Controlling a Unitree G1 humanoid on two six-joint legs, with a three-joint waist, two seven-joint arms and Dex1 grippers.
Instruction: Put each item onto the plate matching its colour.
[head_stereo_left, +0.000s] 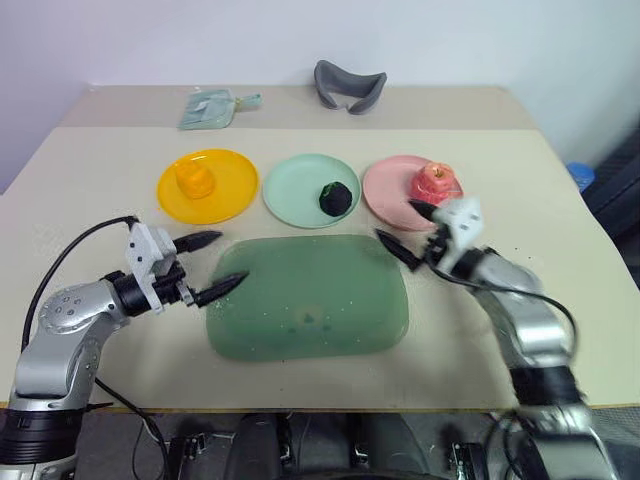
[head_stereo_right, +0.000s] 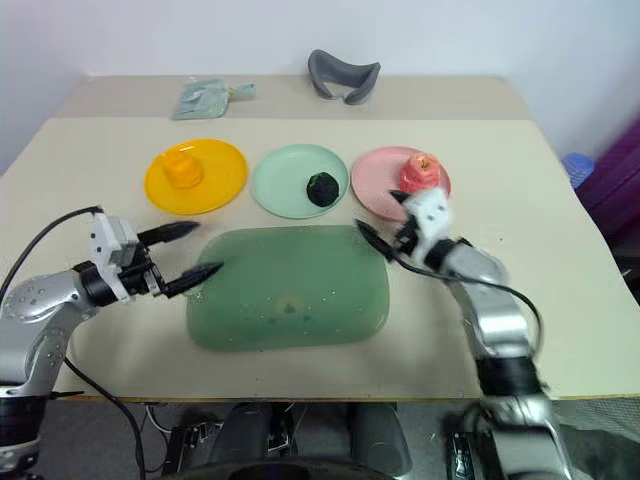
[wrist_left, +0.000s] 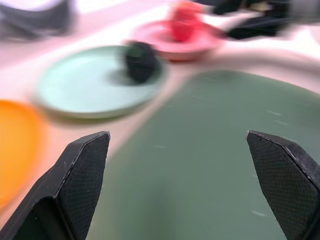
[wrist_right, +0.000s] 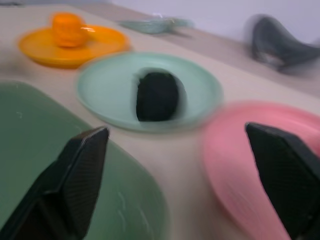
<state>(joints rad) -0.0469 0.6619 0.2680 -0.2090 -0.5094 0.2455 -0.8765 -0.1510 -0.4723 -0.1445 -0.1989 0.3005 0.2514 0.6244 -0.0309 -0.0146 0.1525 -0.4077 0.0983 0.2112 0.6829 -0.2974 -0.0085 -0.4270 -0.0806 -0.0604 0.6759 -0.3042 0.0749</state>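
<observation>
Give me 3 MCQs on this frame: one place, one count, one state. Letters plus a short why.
1. Where is the dark green ball?
A. on the mint green plate
B. on the green mat
C. on the yellow plate

2. How many plates carry an item?
A. one
B. two
C. three

3. How do the right tool's fingers stand?
A. shut on the apple
B. spread apart, empty
C. shut, empty

Key:
1 A, the ball sits inside the mint plate's rim.
2 C, the orange-yellow lump is on the yellow plate, the ball on the mint one, the pink-red apple on the pink plate.
3 B, its two fingers stand wide with nothing between, near the pink plate.
</observation>
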